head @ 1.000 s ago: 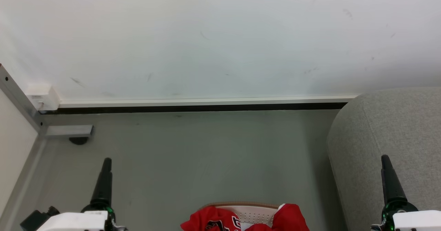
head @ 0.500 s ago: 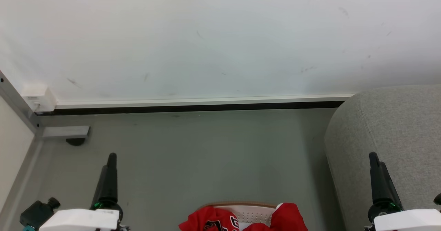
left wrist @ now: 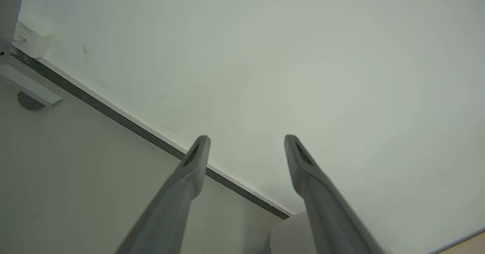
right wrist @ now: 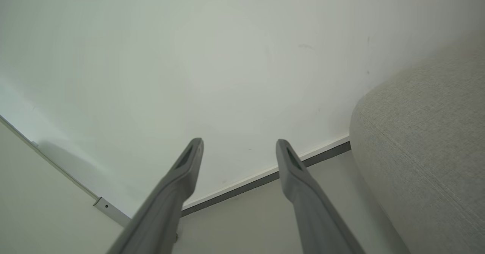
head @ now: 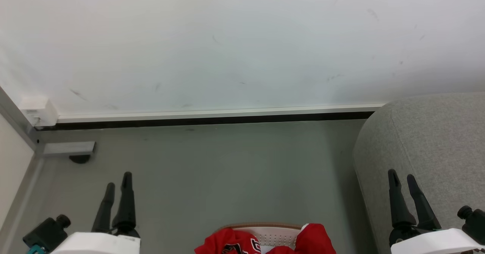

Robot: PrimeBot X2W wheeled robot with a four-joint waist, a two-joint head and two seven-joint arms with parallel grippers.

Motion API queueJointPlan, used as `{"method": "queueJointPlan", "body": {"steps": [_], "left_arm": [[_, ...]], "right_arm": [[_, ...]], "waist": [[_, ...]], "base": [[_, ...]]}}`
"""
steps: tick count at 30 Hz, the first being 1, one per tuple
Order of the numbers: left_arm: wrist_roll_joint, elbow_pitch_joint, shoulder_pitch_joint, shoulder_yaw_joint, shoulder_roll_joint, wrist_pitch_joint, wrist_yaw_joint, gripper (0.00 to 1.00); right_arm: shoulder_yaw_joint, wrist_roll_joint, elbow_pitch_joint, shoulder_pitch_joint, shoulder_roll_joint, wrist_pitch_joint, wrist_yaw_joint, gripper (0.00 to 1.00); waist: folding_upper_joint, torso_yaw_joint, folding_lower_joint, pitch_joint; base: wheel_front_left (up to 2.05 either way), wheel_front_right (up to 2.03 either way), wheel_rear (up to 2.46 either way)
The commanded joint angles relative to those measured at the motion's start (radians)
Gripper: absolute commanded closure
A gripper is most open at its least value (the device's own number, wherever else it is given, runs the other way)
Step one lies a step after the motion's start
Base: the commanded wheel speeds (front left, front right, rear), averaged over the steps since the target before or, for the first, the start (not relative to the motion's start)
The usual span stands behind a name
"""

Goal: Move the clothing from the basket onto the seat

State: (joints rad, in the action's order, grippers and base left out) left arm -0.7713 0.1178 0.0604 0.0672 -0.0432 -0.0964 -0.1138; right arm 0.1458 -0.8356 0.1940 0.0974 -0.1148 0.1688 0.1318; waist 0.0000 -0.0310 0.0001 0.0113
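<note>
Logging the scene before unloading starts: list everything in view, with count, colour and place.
clothing: two bunches showing, red, in the basket
basket: one, white with tan rim, bottom centre of head view
seat: one, light grey, right
floor: grey, centre
wall: white, behind
small box: one, white, wall's lower left
left gripper: one, dark, open, lower left
right gripper: one, dark, open, lower right
</note>
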Motion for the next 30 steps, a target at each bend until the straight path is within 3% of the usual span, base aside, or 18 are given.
{"method": "queueJointPlan", "body": {"steps": [1,10,30], "left_arm": [[0.070,-0.009,0.003,-0.001,-0.010,-0.015,-0.005,0.00],[0.217,0.003,-0.003,-0.016,-0.015,-0.040,0.004,0.00],[0.406,0.005,-0.005,-0.027,-0.024,-0.088,0.004,0.00]], "right_arm": [[-0.004,0.060,-0.007,0.022,0.002,0.012,-0.001,0.00],[-0.026,0.215,0.024,0.020,0.011,0.027,-0.001,0.00],[-0.016,0.436,0.038,0.035,0.033,0.053,-0.001,0.00]], "waist": [[0.0000,-0.001,0.0000,0.000],[0.0000,-0.005,0.0000,0.000],[0.0000,-0.014,0.0000,0.004]], "base": [[0.00,0.00,0.00],[0.00,0.00,0.00],[0.00,0.00,0.00]]}}
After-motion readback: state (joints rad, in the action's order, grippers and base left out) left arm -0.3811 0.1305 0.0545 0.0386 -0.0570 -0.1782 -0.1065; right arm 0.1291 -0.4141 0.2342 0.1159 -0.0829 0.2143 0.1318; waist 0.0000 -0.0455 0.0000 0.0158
